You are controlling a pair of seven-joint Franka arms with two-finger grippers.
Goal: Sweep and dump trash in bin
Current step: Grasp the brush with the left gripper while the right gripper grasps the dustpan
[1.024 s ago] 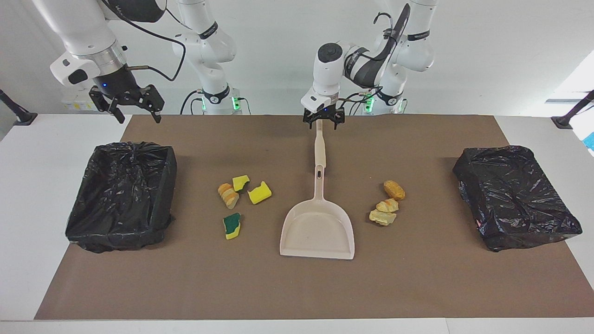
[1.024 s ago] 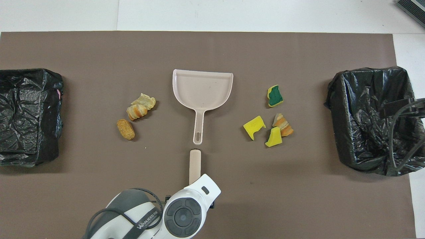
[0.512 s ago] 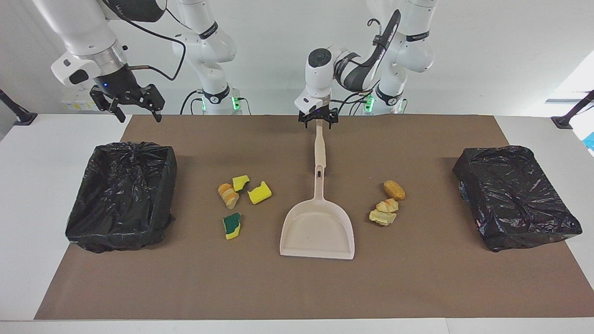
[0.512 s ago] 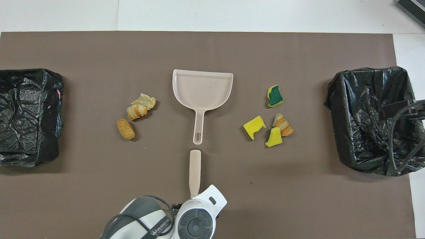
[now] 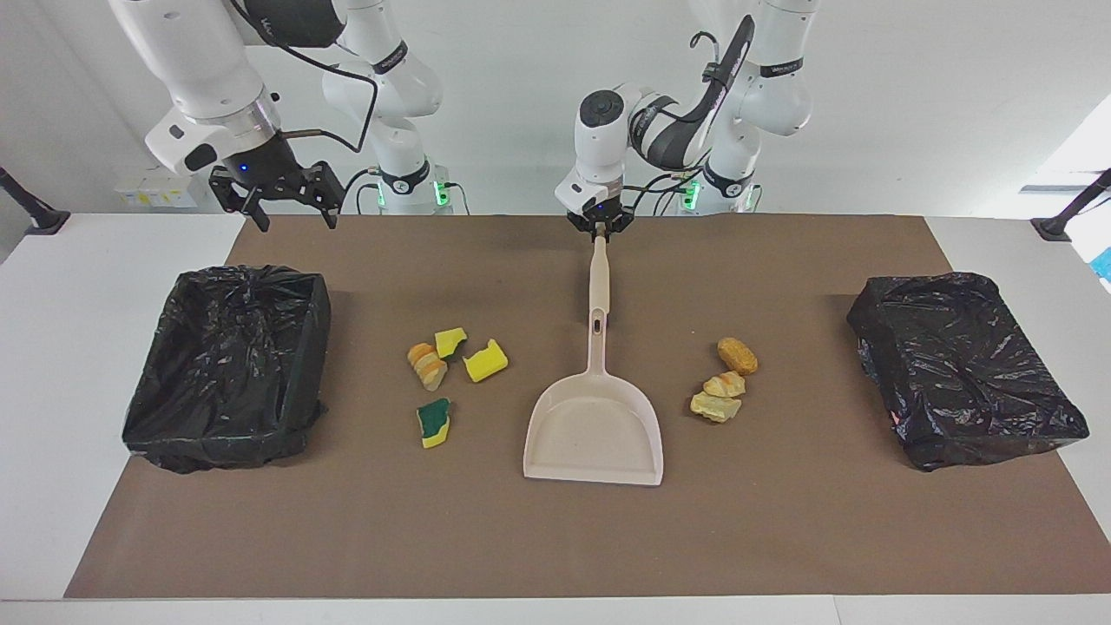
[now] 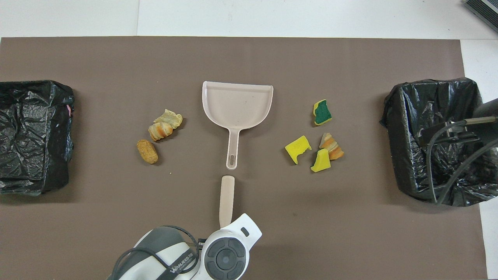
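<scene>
One bread piece and yellow sponge chunks [image 5: 485, 360], one with a green face [image 5: 433, 421], lie on the mat toward the right arm's end. More bread pieces [image 5: 725, 384] lie toward the left arm's end. The beige dustpan [image 5: 594, 430] lies between the two groups, its handle pointing at the robots. A beige stick [image 5: 599, 278] lies in line with that handle, nearer to the robots. My left gripper [image 5: 599, 227] is shut on the stick's near end. My right gripper [image 5: 293, 217] is open and empty in the air, over the mat's edge.
A black bag-lined bin [image 5: 230, 365] stands at the right arm's end of the brown mat [image 5: 555, 538]. A second black bin [image 5: 963, 365] stands at the left arm's end. In the overhead view the right arm's cable [image 6: 459, 163] hangs over the first bin [image 6: 400, 155].
My left gripper's fingers have closed on the stick's end. My right gripper has moved sideways toward the middle of the table.
</scene>
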